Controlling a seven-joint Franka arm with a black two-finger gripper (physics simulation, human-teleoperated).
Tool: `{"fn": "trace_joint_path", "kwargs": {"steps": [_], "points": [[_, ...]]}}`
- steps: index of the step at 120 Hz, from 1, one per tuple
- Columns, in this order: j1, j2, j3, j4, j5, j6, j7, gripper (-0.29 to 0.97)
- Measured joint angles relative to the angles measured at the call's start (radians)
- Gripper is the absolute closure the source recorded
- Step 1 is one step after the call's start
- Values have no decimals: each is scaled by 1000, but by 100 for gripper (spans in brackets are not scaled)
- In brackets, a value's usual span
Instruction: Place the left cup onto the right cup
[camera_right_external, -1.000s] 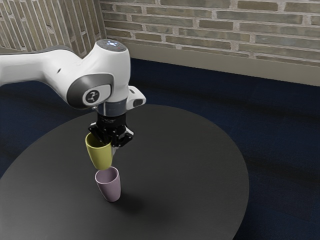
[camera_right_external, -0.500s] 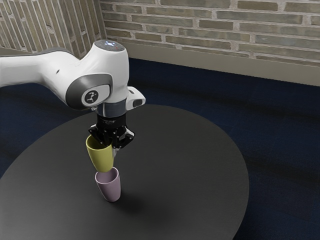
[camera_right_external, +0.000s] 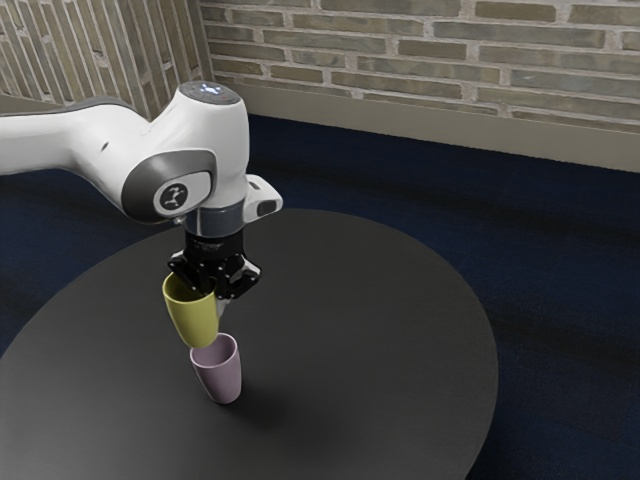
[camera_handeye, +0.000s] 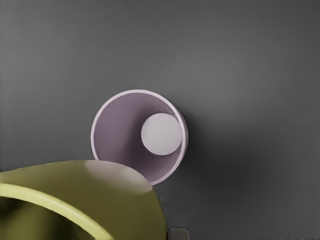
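A yellow-green cup (camera_right_external: 193, 314) hangs tilted in my black gripper (camera_right_external: 208, 291), which is shut on its rim. Its base sits just above the open mouth of the mauve cup (camera_right_external: 217, 366), which stands upright on the round black table (camera_right_external: 380, 330). In the wrist view the yellow-green cup (camera_handeye: 85, 200) looms large and close under the hand. The mauve cup (camera_handeye: 138, 135) lies below it, open and empty, partly covered by the yellow-green one.
The table's edge curves around toward the exterior view's right, with dark blue carpet (camera_right_external: 520, 230) beyond it. A brick wall (camera_right_external: 420, 50) runs along the back. My white arm (camera_right_external: 120, 160) comes in from the exterior view's left.
My hand has shifted slightly toward the exterior view's left with the yellow-green cup, staying just above the mauve cup, which has not moved.
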Motion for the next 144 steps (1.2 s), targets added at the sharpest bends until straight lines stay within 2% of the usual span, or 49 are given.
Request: {"fn": "trace_joint_path", "kwargs": {"steps": [144], "points": [[35,68,0,-5,-3,69,5,77]]}}
